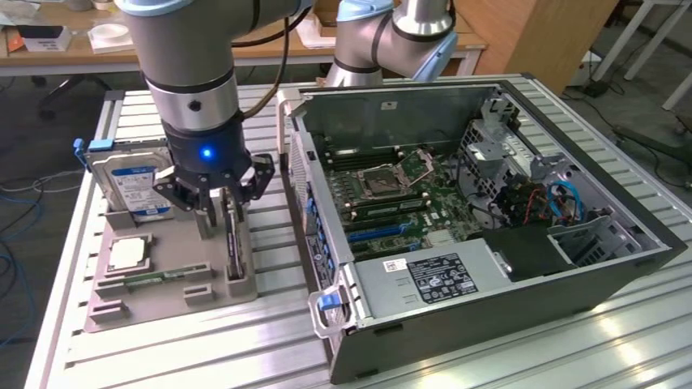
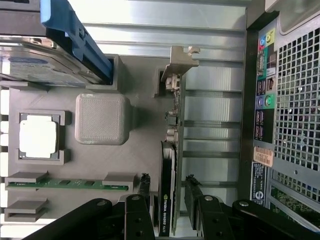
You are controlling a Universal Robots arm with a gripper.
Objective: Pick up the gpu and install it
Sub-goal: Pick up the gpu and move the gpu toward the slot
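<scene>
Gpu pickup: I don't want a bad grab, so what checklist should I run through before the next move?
1. The gripper has its fingers open: ok, they stand apart.
2. The fingers straddle the gpu: ok, one on each side in the wrist view.
3. The gpu stands on edge in the grey holder: ok.
4. The hard drive is apart from the fingers: ok, it sits in its own slot.
5. The computer case is open, with the motherboard exposed: ok.
6. The card slot on the motherboard is free: cannot tell.
</scene>
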